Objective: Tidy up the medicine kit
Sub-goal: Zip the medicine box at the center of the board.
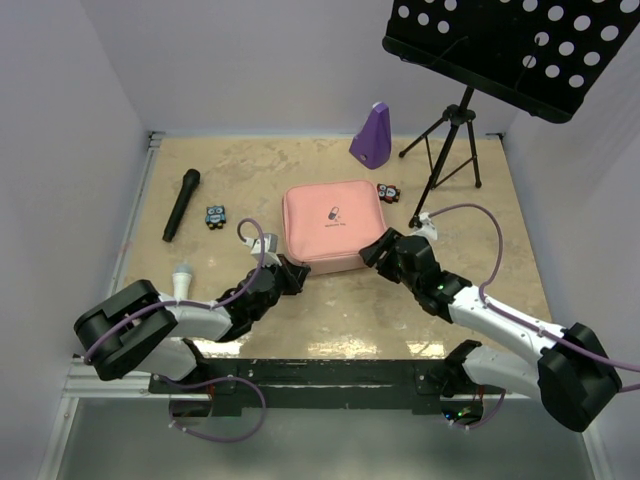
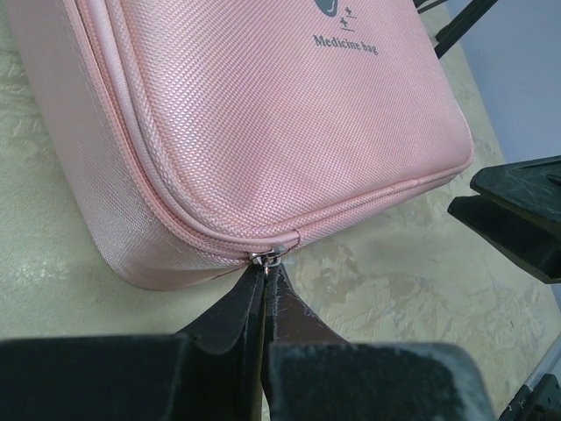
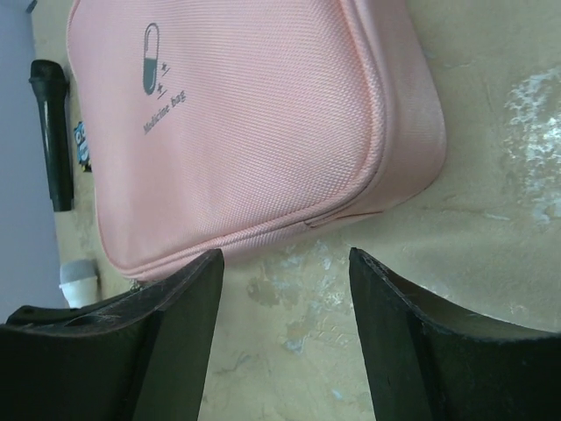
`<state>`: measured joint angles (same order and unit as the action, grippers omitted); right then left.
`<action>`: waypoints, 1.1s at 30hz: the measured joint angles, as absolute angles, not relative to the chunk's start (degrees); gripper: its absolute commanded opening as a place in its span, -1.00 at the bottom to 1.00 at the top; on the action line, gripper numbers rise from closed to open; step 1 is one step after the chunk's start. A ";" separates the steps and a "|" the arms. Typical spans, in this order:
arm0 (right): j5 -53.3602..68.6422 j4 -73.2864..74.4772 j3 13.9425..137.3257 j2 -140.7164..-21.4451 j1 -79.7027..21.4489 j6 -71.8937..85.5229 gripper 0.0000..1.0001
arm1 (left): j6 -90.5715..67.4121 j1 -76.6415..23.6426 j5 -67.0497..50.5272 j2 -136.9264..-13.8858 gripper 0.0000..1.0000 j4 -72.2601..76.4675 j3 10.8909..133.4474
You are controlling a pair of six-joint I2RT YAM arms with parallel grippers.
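Note:
The pink medicine kit [image 1: 335, 222] lies closed and flat in the middle of the table, its pill logo facing up. At its near left corner my left gripper [image 2: 266, 268] is shut on the small metal zipper pull [image 2: 266, 257], where the zipper line ends. In the top view that left gripper [image 1: 297, 270] touches the kit's near left edge. My right gripper [image 3: 285, 256] stands open just off the kit's [image 3: 245, 123] near right edge, with only bare table between its fingers. From above, the right gripper [image 1: 385, 250] sits at the kit's near right corner.
A purple metronome-shaped object [image 1: 372, 131] stands at the back. A music stand on a tripod [image 1: 450, 140] rises at the back right. A black microphone [image 1: 181, 204] and a small toy [image 1: 216, 215] lie to the left, another toy [image 1: 388, 191] to the kit's right, and a grey-tipped white object [image 1: 182, 278] at the near left.

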<state>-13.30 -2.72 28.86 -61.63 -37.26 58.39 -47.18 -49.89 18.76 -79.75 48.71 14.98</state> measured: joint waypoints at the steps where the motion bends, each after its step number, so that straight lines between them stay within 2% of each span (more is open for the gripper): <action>1: -14.11 -2.42 28.84 -61.63 -37.21 58.76 0.25 | -47.03 -49.89 18.65 -79.70 -1.00 48.66 14.98; 15: -17.26 -5.45 26.17 -61.65 -33.69 63.16 0.15 | -46.26 -49.89 16.93 -79.68 -1.00 48.62 14.87; 24: -14.81 -12.01 25.65 -65.82 -30.68 63.18 -0.12 | -45.84 -49.89 16.43 -79.59 -1.00 48.58 14.85; 27: -13.93 -13.37 25.65 -67.11 -30.13 62.81 -0.33 | -45.84 -49.89 16.27 -79.59 -1.00 48.53 14.85; 32: -13.61 -14.98 25.52 -67.85 -29.47 62.41 -0.96 | -45.84 -49.89 16.01 -79.53 -1.00 48.34 14.81; 33: -13.56 -15.16 25.47 -67.79 -29.43 62.37 -1.00 | -45.84 -49.89 16.01 -79.42 -1.00 48.34 14.74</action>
